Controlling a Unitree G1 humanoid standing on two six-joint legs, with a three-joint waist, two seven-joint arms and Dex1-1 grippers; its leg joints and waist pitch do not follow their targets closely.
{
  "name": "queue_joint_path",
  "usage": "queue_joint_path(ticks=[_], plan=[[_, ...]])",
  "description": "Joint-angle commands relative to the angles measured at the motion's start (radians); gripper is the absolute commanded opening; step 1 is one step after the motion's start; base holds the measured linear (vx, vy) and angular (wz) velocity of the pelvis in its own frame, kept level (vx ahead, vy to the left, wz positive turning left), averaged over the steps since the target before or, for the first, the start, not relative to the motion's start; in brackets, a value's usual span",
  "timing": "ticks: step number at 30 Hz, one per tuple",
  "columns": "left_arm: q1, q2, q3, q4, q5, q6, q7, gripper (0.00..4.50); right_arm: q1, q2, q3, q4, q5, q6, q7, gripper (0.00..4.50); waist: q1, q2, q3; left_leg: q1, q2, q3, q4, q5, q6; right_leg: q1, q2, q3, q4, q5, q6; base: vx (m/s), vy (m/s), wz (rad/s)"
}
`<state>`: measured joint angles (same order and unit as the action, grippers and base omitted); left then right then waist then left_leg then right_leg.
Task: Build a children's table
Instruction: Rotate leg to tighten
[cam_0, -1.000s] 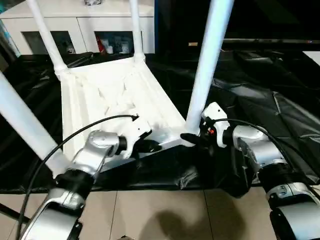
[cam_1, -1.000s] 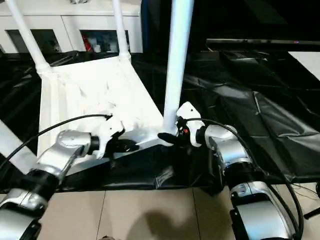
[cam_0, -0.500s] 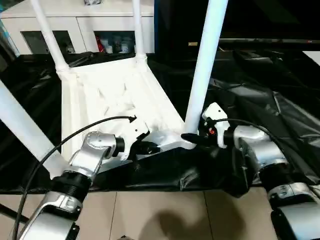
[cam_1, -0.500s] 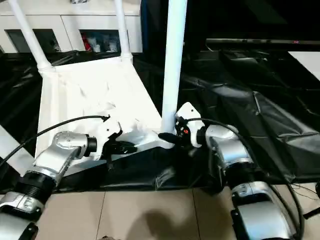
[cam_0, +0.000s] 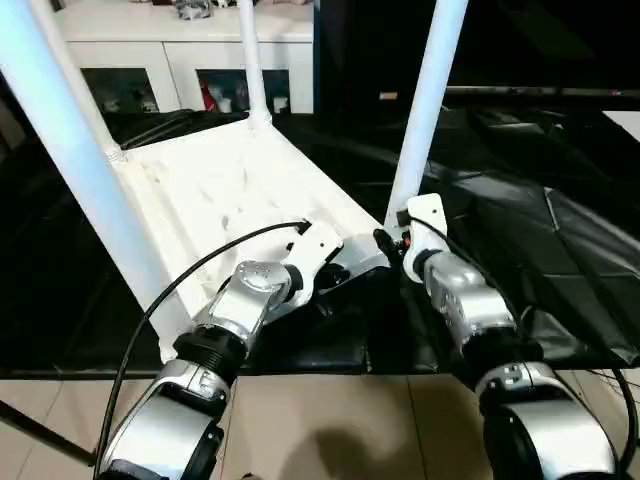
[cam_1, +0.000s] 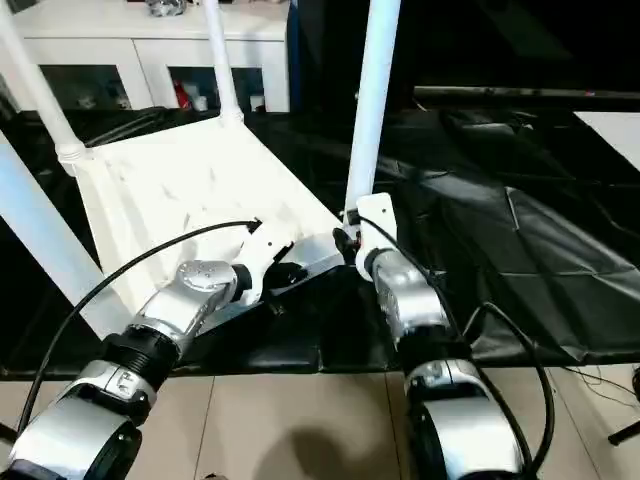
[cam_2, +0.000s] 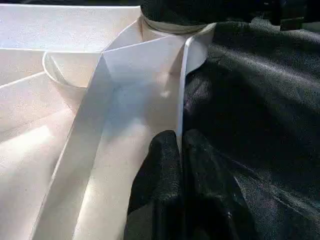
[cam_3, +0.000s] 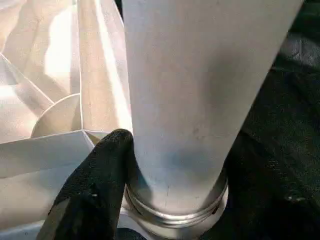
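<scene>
Left gripper: the left gripper (cam_2: 180, 165) has its two black fingers pressed together on the thin rim of the tabletop (cam_0: 215, 195), pinching that edge near the robot's side.
Right gripper: the right gripper (cam_3: 145, 195) is partly spread around the base of the near right leg (cam_0: 425, 100); one black finger (cam_3: 97, 185) lies against the tube just above its collar, and the other finger is on the other side of the tube, but a firm clamp cannot be confirmed.
Near right socket: the near right corner socket (cam_3: 175, 217) sits directly under the right gripper, with the leg's ringed end seated in it.
Tabletop pose: it lies upside down on the black sheet (cam_0: 560, 250), ribbed underside up.
Legs: four white legs rise from the corners: the near left leg (cam_0: 85, 160), the two far legs (cam_1: 215, 60) and (cam_1: 40, 85), and the near right one.
Key relation: the near right leg's long axis runs upward and slightly away from the right gripper; the right arm is plainly the nearer one to it, while the left steadies the rim just beside that corner.
Judgement: any seating or twisting of this leg looks like the right gripper's work along that axis.
Background: a white cabinet (cam_0: 180, 40) with glass doors stands beyond.
Writing: no brand, label or readable lettering can be made out.
</scene>
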<state>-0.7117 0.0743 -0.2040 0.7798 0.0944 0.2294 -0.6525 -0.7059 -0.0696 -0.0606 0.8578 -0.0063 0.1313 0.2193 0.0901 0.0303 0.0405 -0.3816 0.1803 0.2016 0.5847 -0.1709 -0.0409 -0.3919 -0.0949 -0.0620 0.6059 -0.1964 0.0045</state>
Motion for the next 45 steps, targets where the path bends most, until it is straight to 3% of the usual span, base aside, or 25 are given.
queue_joint_path(ticks=[1,4,6,9,13,16,20,22,24,28,36,39,40,43,45], plan=[[-0.019,-0.026,0.013,0.026,-0.004,-0.029,0.075,0.00,0.025,0.081,0.107,0.000,0.010,0.001,0.134,3.22,-0.004,-0.015,-0.049,0.025,0.048,-0.033,-0.085,-0.350,-0.011,0.021,-0.065,0.043,-0.099,-0.360,-0.152,0.000,0.000,0.00],[0.010,0.013,-0.001,-0.011,-0.020,-0.041,-0.030,0.00,0.032,0.022,0.116,-0.037,0.021,-0.026,0.229,3.43,-0.011,-0.016,-0.052,0.007,0.049,-0.038,-0.087,-0.310,0.004,0.035,-0.066,0.039,-0.090,-0.331,-0.146,0.000,0.000,0.00],[0.032,0.048,-0.008,-0.034,-0.027,-0.067,-0.095,0.00,0.028,-0.037,0.113,-0.045,0.022,-0.032,0.296,3.58,-0.010,-0.021,-0.053,0.012,0.049,-0.034,-0.083,-0.293,0.016,0.030,-0.064,0.040,-0.090,-0.298,-0.162,0.000,0.000,0.00],[0.057,0.089,-0.017,-0.062,-0.035,-0.079,-0.165,0.00,0.026,-0.109,0.117,-0.056,0.018,-0.035,0.376,3.89,-0.005,-0.024,-0.055,0.011,0.048,-0.029,-0.074,-0.255,0.042,0.034,-0.066,0.040,-0.087,-0.258,-0.189,0.000,0.000,0.00],[0.093,0.133,-0.020,-0.114,-0.068,-0.097,-0.280,0.00,0.033,-0.177,0.105,-0.084,0.039,-0.033,0.510,4.27,0.005,-0.020,-0.059,0.011,0.052,-0.023,-0.067,-0.168,0.075,0.035,-0.061,0.039,-0.071,-0.150,-0.230,0.000,0.000,0.00],[0.126,0.187,-0.030,-0.172,-0.100,-0.102,-0.399,0.00,0.046,-0.257,0.134,-0.125,0.052,-0.042,0.668,4.46,0.016,-0.017,-0.062,0.012,0.057,-0.018,-0.060,-0.129,0.095,0.036,-0.057,0.037,-0.056,-0.060,-0.262,0.000,0.000,0.00],[0.147,0.225,-0.030,-0.219,-0.139,-0.087,-0.499,0.00,0.043,-0.306,0.158,-0.123,0.059,-0.054,0.789,4.46,0.020,-0.016,-0.062,0.012,0.057,-0.017,-0.057,-0.144,0.101,0.033,-0.056,0.036,-0.051,-0.040,-0.283,0.000,0.000,0.00],[0.150,0.233,-0.024,-0.229,-0.143,-0.080,-0.510,0.00,0.047,-0.319,0.170,-0.127,0.057,-0.059,0.846,4.14,0.021,-0.017,-0.061,0.014,0.058,-0.017,-0.058,-0.159,0.094,0.032,-0.056,0.036,-0.052,-0.061,-0.282,0.000,0.000,0.00],[0.151,0.235,-0.022,-0.231,-0.143,-0.079,-0.511,0.00,0.047,-0.322,0.174,-0.128,0.057,-0.059,0.861,4.14,0.022,-0.017,-0.059,0.014,0.059,-0.017,-0.060,-0.173,0.087,0.033,-0.059,0.037,-0.055,-0.089,-0.277,0.000,0.000,0.00],[0.161,0.250,-0.017,-0.244,-0.151,-0.074,-0.520,0.00,0.053,-0.328,0.185,-0.143,0.074,-0.053,0.904,3.70,0.022,-0.022,-0.059,0.012,0.058,-0.018,-0.060,-0.166,0.081,0.035,-0.059,0.037,-0.056,-0.116,-0.263,0.000,0.000,0.00],[0.165,0.248,-0.007,-0.250,-0.160,-0.068,-0.519,0.00,0.057,-0.305,0.171,-0.132,0.091,-0.054,0.913,3.03,0.022,-0.021,-0.062,0.012,0.056,-0.017,-0.055,-0.137,0.094,0.034,-0.057,0.036,-0.051,-0.073,-0.275,0.000,0.000,0.00],[0.127,0.208,0.010,-0.174,-0.110,-0.054,-0.368,0.00,0.062,-0.255,0.146,-0.096,0.075,-0.027,0.755,2.80,0.021,-0.021,-0.062,0.013,0.056,-0.017,-0.056,-0.142,0.088,0.033,-0.058,0.037,-0.052,-0.088,-0.273,0.000,0.000,0.00],[0.116,0.197,0.016,-0.153,-0.100,-0.052,-0.329,0.00,0.063,-0.242,0.142,-0.088,0.070,-0.022,0.715,2.72,0.014,-0.022,-0.055,0.014,0.054,-0.016,-0.060,-0.161,0.075,0.028,-0.055,0.039,-0.060,-0.121,-0.265,0.000,0.000,0.00],[0.079,0.157,0.031,-0.091,-0.073,-0.036,-0.205,0.00,0.065,-0.190,0.122,-0.062,0.067,0.011,0.584,2.46,0.015,-0.022,-0.055,0.019,0.054,-0.021,-0.066,-0.207,0.037,0.031,-0.061,0.039,-0.070,-0.217,-0.233,0.000,0.000,0.00],[0.030,0.092,0.053,-0.025,-0.058,0.010,-0.044,0.00,0.064,-0.103,0.077,-0.036,0.079,0.073,0.390,2.33,0.010,-0.019,-0.051,0.025,0.053,-0.021,-0.069,-0.241,0.018,0.026,-0.061,0.042,-0.078,-0.267,-0.218,0.000,0.000,0.00]])
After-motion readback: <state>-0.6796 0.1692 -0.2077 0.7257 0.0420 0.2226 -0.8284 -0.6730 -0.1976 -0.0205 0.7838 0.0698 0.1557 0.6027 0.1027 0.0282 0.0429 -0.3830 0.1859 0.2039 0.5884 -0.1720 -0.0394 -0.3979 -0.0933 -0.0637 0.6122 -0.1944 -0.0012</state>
